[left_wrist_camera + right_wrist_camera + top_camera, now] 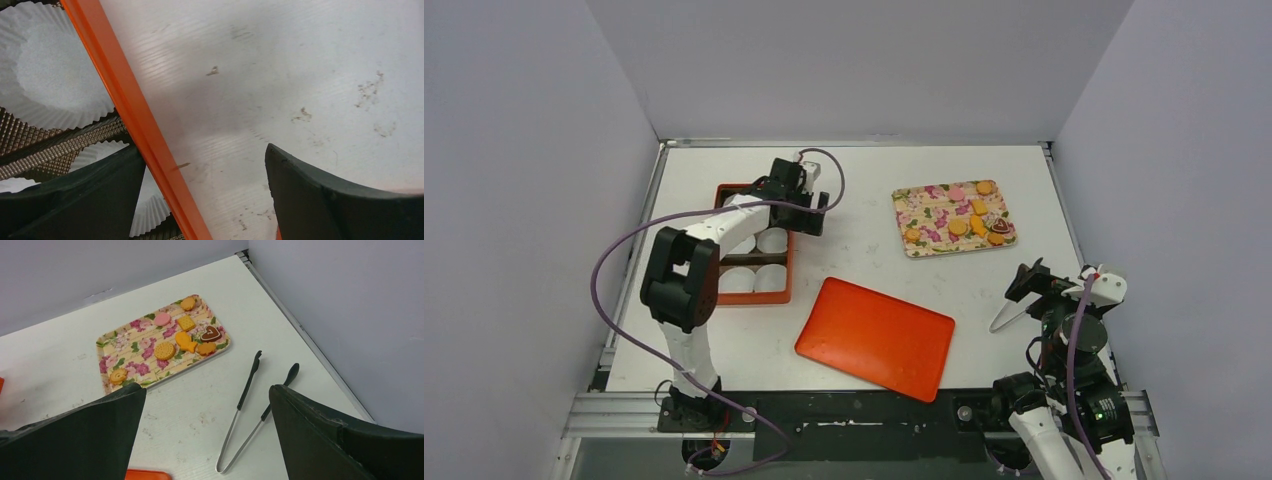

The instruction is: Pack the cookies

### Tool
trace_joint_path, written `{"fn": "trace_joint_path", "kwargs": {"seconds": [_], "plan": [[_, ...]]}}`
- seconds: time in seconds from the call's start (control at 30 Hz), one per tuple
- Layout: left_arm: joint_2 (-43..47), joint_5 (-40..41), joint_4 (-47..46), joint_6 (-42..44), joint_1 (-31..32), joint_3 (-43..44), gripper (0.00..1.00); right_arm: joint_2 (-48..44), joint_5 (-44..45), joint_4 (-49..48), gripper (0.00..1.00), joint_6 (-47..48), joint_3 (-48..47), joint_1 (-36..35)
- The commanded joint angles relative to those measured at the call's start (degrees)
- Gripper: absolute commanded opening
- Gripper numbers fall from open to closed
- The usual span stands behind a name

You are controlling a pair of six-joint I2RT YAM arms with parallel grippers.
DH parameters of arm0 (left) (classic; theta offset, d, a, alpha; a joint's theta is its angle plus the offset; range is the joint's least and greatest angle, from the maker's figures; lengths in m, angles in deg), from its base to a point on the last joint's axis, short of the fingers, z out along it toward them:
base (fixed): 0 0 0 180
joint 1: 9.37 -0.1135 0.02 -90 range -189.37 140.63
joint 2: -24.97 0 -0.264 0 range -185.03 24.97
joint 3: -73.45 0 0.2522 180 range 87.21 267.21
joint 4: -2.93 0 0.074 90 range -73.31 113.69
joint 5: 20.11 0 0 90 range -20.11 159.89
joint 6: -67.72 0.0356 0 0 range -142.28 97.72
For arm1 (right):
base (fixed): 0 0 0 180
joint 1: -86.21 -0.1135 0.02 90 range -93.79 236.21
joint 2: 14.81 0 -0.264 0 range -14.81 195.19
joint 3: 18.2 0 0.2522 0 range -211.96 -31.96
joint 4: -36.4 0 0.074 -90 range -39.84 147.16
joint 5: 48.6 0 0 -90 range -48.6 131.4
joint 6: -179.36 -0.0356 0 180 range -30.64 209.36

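cookies (164,350) on tray (131,347), beyond right end effector (207,390)

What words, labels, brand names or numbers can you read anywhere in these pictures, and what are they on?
No text can be read.
The flowered tray carries only a flower print.
The orange lid, the orange box and the tongs show no marking.
Any stamping on the cookies is too small to tell.
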Motion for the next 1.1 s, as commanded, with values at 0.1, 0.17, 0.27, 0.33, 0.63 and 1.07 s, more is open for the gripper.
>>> {"fn": "trace_joint_path", "kwargs": {"seconds": [0.1, 0.17, 0.27, 0.33, 0.63, 1.07], "plan": [[-4.9, -8.6, 0.9, 6.6, 6.0, 8.0, 0.85, -0.2, 1.3, -0.9, 1.00, -0.3, -1.9, 1.2], [-6.1, -9.3, 1.3, 7.6, 7.6, 9.6, 0.85, -0.2, 1.4, -1.0, 1.00, -0.3, -1.9, 1.5], [-8.1, -10.1, 2.7, 9.2, 9.7, 12.3, 0.84, -0.2, 1.3, -1.0, 1.00, -0.3, -1.9, 1.8], [-9.4, -10.9, 3.6, 10.5, 10.7, 13.9, 0.85, -0.2, 1.4, -0.9, 1.00, -0.3, -1.9, 2.0], [-13.1, -14.4, 6.4, 14.7, 14.6, 19.9, 0.84, 0.0, 1.3, -1.0, 1.00, -0.3, -1.9, 3.0], [-4.8, -6.2, 6.8, 11.5, 15.2, 20.2, 0.86, 6.3, -0.8, -1.4, 1.00, 0.9, -2.8, 3.3]]}}
